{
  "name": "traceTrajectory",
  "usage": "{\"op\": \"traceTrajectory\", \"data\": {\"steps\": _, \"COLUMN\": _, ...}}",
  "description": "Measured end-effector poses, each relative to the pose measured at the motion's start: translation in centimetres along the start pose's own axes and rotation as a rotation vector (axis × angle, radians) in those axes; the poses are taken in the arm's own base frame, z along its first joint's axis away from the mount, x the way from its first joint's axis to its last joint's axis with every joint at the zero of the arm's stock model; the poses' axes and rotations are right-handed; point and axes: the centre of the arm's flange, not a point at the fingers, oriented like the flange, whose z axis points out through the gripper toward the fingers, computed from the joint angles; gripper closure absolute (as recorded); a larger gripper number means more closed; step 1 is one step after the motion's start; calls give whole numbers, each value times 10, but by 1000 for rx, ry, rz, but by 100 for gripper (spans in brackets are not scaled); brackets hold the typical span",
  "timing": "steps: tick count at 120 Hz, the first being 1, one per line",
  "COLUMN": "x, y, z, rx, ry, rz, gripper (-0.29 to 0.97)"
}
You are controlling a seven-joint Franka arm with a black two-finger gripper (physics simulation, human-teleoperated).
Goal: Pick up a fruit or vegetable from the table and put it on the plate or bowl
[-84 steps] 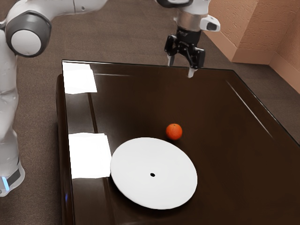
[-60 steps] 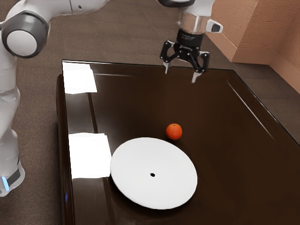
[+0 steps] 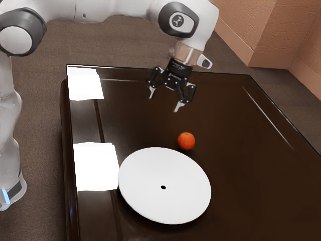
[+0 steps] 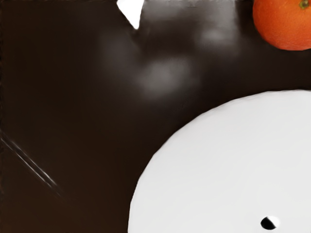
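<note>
A small orange (image 3: 186,141) rests on the dark glossy table (image 3: 241,130), just beyond the far edge of a flat white plate (image 3: 164,185) with a black dot at its middle. My gripper (image 3: 164,101) hangs open above the table, up and toward the exterior view's left of the orange, with nothing between its fingers. In the wrist view the orange (image 4: 284,22) lies apart from the plate (image 4: 228,170), with bare table between them.
Bright white reflections (image 3: 85,84) lie on the table's left side in the exterior view. The table's far edge runs behind the gripper, and an orange-brown wall (image 3: 271,30) stands at the back right.
My gripper has come down and toward the exterior view's left, from over the table's far edge to nearer the orange, and its fingers are still open. Orange and plate have not moved.
</note>
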Motion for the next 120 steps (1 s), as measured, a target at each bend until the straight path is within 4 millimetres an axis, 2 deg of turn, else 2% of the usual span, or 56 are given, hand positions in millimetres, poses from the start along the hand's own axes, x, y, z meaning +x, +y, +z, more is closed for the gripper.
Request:
{"op": "traceTrajectory", "data": {"steps": 6, "x": 27, "y": -3, "z": 3, "rx": -5, "ry": -8, "rz": -30, "gripper": 0}}
{"op": "traceTrajectory", "data": {"steps": 11, "x": 41, "y": -9, "z": 1, "rx": -16, "ry": -8, "rz": -49, "gripper": 0}}
{"op": "traceTrajectory", "data": {"steps": 18, "x": 53, "y": -13, "z": 1, "rx": -32, "ry": -7, "rz": -59, "gripper": 0}}
{"op": "traceTrajectory", "data": {"steps": 24, "x": 53, "y": -5, "z": 8, "rx": -35, "ry": -8, "rz": -43, "gripper": 0}}
{"op": "traceTrajectory", "data": {"steps": 31, "x": 36, "y": 23, "z": 23, "rx": -28, "ry": -13, "rz": 16, "gripper": 0}}
{"op": "traceTrajectory", "data": {"steps": 41, "x": -19, "y": 74, "z": 57, "rx": 2, "ry": -30, "rz": 149, "gripper": 0}}
{"op": "traceTrajectory", "data": {"steps": 46, "x": -38, "y": 86, "z": 74, "rx": 7, "ry": -45, "rz": 187, "gripper": 0}}
{"op": "traceTrajectory", "data": {"steps": 52, "x": -40, "y": 88, "z": 80, "rx": -10, "ry": -49, "rz": 194, "gripper": 0}}
{"op": "traceTrajectory", "data": {"steps": 69, "x": -2, "y": 69, "z": 75, "rx": -70, "ry": -49, "rz": 129, "gripper": 0}}
{"op": "traceTrajectory", "data": {"steps": 85, "x": 18, "y": 64, "z": 76, "rx": -91, "ry": -42, "rz": 101, "gripper": 0}}
{"op": "traceTrajectory", "data": {"steps": 101, "x": 72, "y": 43, "z": 66, "rx": -127, "ry": -28, "rz": 14, "gripper": 0}}
{"op": "traceTrajectory", "data": {"steps": 108, "x": 93, "y": 43, "z": 61, "rx": -140, "ry": -14, "rz": -10, "gripper": 0}}
{"op": "traceTrajectory", "data": {"steps": 120, "x": 104, "y": 49, "z": 64, "rx": -140, "ry": -9, "rz": -13, "gripper": 0}}
